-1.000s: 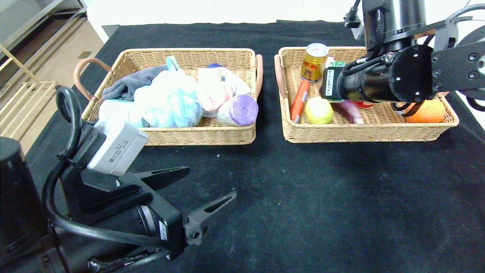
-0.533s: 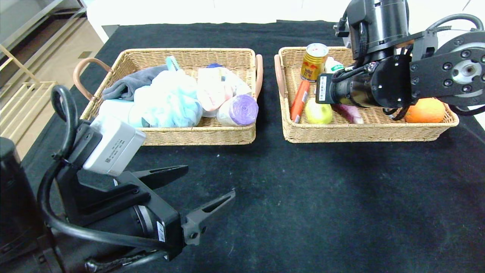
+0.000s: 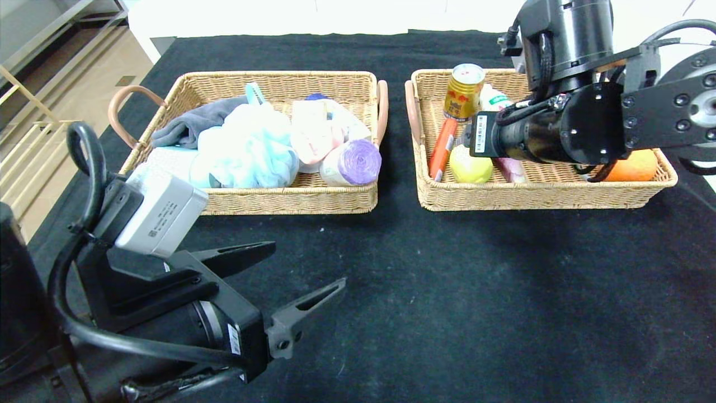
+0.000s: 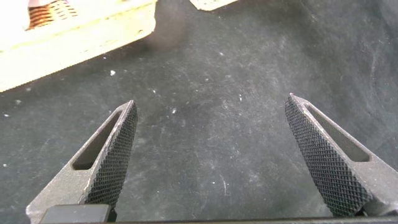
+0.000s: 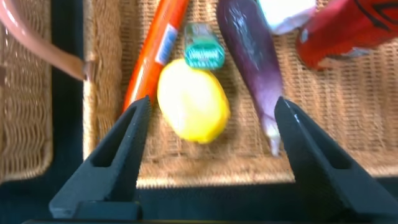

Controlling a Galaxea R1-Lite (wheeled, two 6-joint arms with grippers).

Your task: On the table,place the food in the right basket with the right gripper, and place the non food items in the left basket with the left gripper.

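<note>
Hovering wide open and empty over the lemon (image 5: 193,107) by the right basket's (image 3: 537,196) front wall, the right gripper (image 5: 208,140) could nudge it on lifting away.

Bright even light; right wrist view blurred, pale areas overexposed

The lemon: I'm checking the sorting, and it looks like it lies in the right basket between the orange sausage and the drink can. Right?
Not quite. The lemon does lie in the right basket beside the orange sausage, but on its other side is the purple eggplant, not the drink can, which stands farther back. The right wrist view shows this, with the right claw open above the lemon.
</note>
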